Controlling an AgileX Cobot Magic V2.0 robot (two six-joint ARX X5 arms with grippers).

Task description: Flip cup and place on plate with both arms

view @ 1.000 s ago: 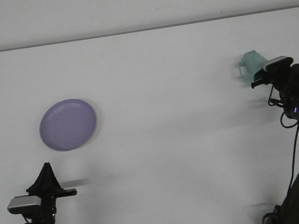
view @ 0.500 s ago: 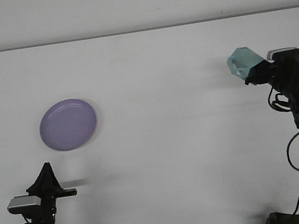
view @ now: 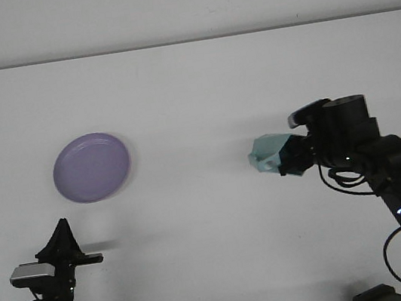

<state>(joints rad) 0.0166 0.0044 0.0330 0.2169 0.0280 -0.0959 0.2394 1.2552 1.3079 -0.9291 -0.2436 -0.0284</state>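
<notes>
Right gripper [view: 288, 161] is clamped on the teal cup [view: 268, 153], holding it tipped on its side above the white table [view: 198, 90], right of centre. The cup points left, toward the purple plate [view: 92, 167], which sits well apart on the left of the table with nothing on it. Left gripper [view: 63, 235] is parked at the near-left edge, below the plate; can't tell whether it's open or closed.

1. Plate [view: 92, 167] on table [view: 190, 83], left side.
2. Left gripper [view: 64, 241] near front edge, before plate.
3. Cup [view: 270, 154] in right gripper [view: 290, 157], right of centre, seemingly above table.
</notes>
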